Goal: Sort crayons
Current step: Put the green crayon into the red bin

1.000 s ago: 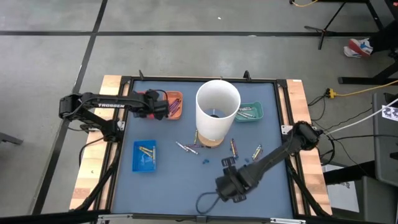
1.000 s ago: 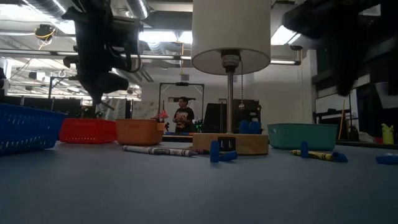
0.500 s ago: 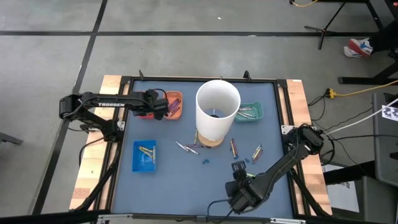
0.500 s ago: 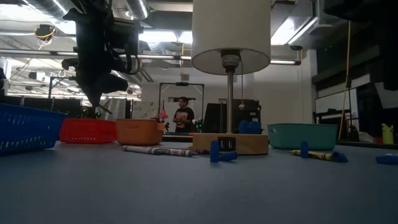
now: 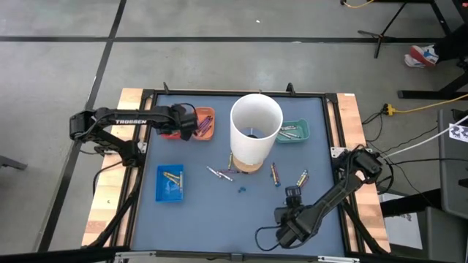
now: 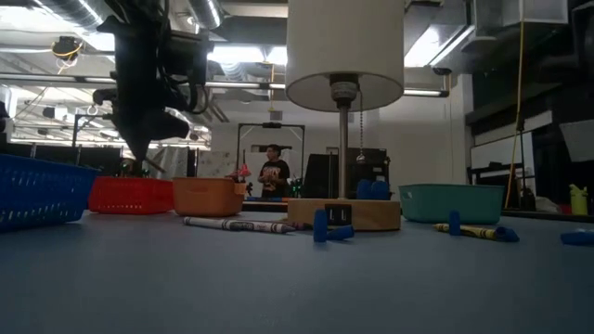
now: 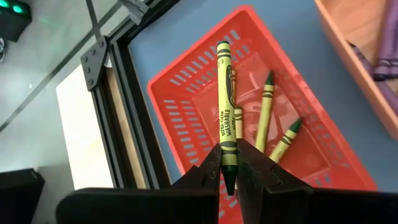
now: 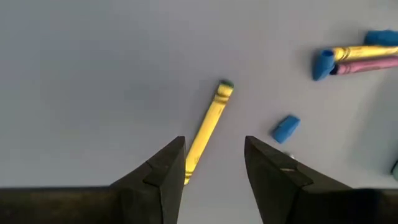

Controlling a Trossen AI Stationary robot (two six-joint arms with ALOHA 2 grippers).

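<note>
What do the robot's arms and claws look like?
Both arms are dark and jointed. The left arm has white TROSSEN lettering on its side. A black cable loops behind the right arm. Each gripper has two dark, wedge-shaped fingers, tapering towards the tips.

A lab or workshop: concrete floor [image 5: 183, 44], ceiling ducts [image 6: 200, 11], floor cables [image 5: 424, 108].

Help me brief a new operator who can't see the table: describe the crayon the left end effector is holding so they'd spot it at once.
Start at the tall white lampshade mid-table and go to the far left corner, where a red basket sits beside the orange tray. Above that basket, the left end effector is shut on a yellow-green crayon. It is the only one held up, pinched at one end; the similar crayons lie loose inside the basket.
</note>
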